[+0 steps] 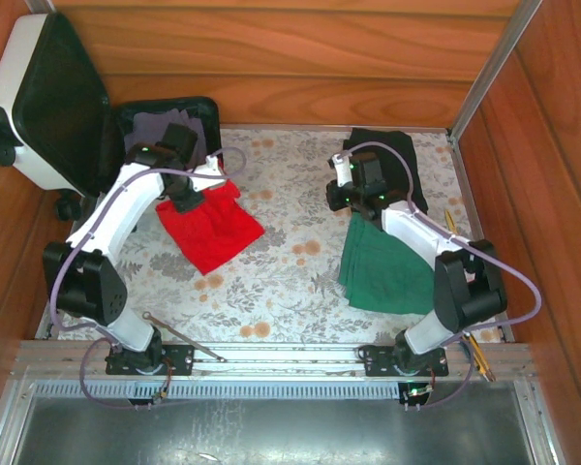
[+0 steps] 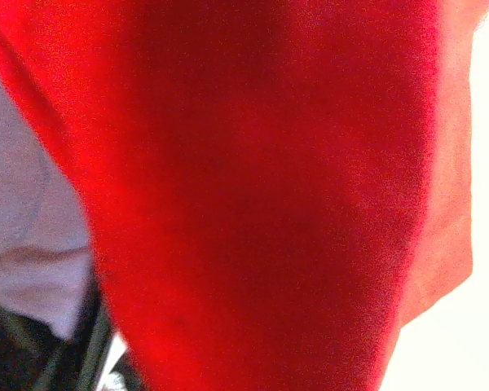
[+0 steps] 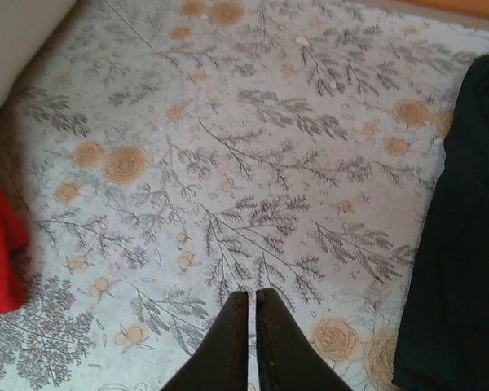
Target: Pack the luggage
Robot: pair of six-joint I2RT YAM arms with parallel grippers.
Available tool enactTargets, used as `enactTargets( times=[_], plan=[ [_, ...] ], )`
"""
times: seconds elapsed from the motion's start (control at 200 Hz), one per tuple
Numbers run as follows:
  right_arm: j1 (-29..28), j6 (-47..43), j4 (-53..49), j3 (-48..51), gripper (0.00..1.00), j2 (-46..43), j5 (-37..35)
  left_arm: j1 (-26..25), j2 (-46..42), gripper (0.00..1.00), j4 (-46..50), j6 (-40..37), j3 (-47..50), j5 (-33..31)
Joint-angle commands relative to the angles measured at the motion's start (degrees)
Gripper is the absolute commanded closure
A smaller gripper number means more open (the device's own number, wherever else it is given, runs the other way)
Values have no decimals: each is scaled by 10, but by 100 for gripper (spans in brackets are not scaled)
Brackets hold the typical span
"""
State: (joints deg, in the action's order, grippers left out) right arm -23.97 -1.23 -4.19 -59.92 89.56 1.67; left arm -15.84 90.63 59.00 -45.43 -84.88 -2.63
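- Suitcase (image 1: 50, 105): lay open at the far-left corner of the table. Its white-shelled lid w/ black lining leaned against the left wall, and the lower half sat flat just beside it.
- Lilac cloth (image 1: 147, 126): we saw it lying inside the lower half. In the left wrist view it showed pale at the left edge (image 2: 24, 220).
- Left gripper (image 1: 187, 201): hung at the near-right rim of the lower half, jaws pressed shut & pinching the top of the red cloth (image 1: 213, 231).
- Red cloth, cont.: fanned down & to the right onto the floral table cover (image 1: 290, 194). In the left wrist view it draped close across the lens (image 2: 261, 195).
- Right gripper (image 3: 251, 297): jaws pressed together w/ only a hairline gap above the floral cover. We saw nothing between the tips.
- Green cloth (image 1: 382, 266): spread from beneath the right wrist toward the near edge. It did not touch the fingers.
- Black cloth (image 1: 399, 160): lay far right, just beside the right gripper.
- Red & green cloths lay well apart.
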Motion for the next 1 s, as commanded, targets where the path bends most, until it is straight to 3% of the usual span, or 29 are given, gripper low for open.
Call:
enactTargets(
  times=[0.0,0.185,0.43,0.67,0.995],
  plan=[
    [1,-8,38,6,91,-17,17,34,10,100,16,-83,-20,-20],
    [1,-7,72,24,91,-14,24,62,93,100,16,-141,-108,-68],
    [0,-48,152,79,94,-11,1,95,236,100,17,-210,-319,-70],
    [0,-70,144,80,94,12,-27,135,371,100,15,-262,-501,-48],
    [-3,-65,101,39,94,44,-37,163,519,100,-70,-307,-610,-30]
  ],
)
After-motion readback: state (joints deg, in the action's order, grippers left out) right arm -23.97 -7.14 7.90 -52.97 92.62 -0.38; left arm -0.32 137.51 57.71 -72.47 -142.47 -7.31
